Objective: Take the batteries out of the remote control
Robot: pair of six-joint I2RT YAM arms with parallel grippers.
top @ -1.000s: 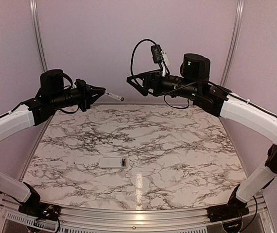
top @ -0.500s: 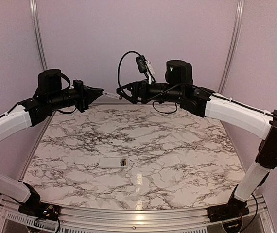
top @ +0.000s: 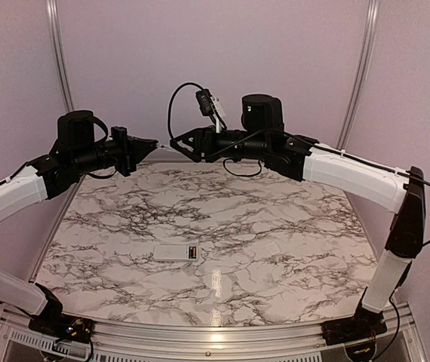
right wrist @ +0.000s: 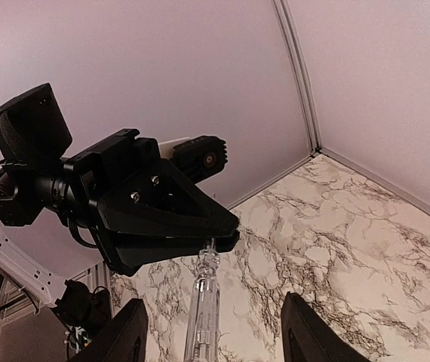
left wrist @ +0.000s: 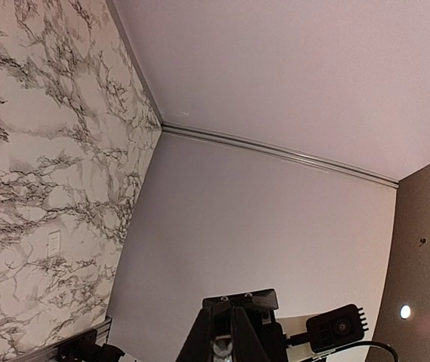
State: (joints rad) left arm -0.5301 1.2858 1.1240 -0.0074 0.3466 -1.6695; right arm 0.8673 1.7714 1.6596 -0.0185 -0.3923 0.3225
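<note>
Remote control: flat on marble surface, centre-front. Batteries: seated in recess at its right end. Left claw: high at back, pinched on clear rod. Right claw: wide, fingers flanking rod, not gripping.

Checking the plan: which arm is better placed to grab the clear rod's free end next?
Right, probably: the right gripper is open, its fingers flanking the rod, whose other end the left gripper holds.
</note>
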